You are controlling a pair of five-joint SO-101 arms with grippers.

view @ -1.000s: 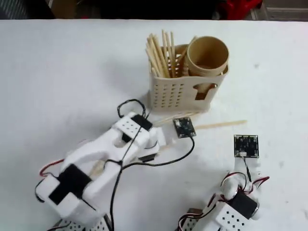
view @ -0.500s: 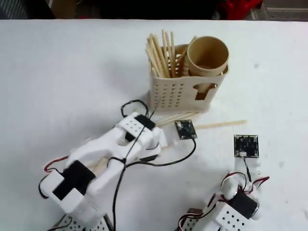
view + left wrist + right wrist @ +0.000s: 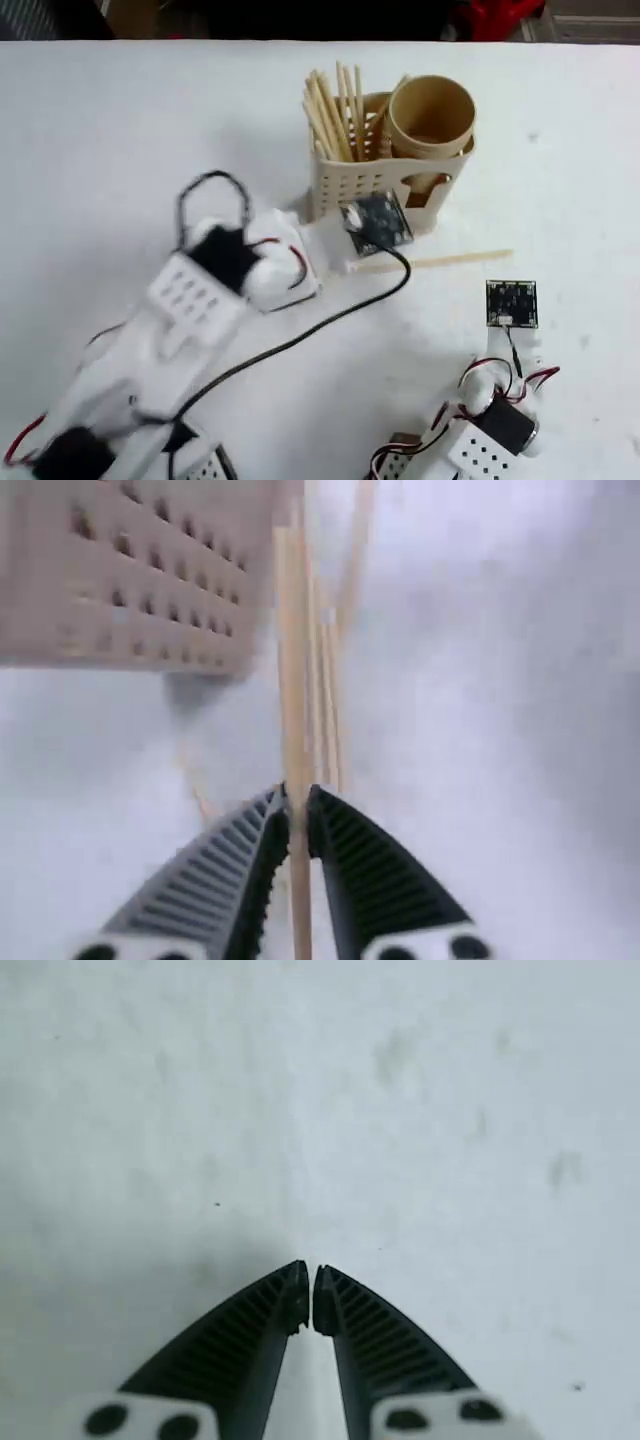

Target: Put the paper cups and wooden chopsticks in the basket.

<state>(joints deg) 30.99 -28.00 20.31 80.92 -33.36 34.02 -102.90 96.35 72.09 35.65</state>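
Note:
The perforated cream basket [image 3: 370,190] stands at the table's far middle, holding two brown paper cups [image 3: 432,112] and a bunch of wooden chopsticks [image 3: 335,105]. My left gripper [image 3: 298,805] is shut on a wooden chopstick [image 3: 296,680] that points past the basket's corner [image 3: 130,580]. In the high view the left arm's wrist [image 3: 372,222] hangs right in front of the basket. A chopstick [image 3: 450,260] lies on the table just to the right of it. My right gripper [image 3: 308,1300] is shut on nothing over bare table; its arm [image 3: 495,425] sits at the front right.
The white table [image 3: 120,130] has open room to the left of the basket and at the far right. A black cable [image 3: 300,335] trails from the left wrist across the table's middle. The table's far edge runs just behind the basket.
The left arm has swung up and forward, bringing its wrist from the table in front of the basket up against the basket's front. The right arm has kept still.

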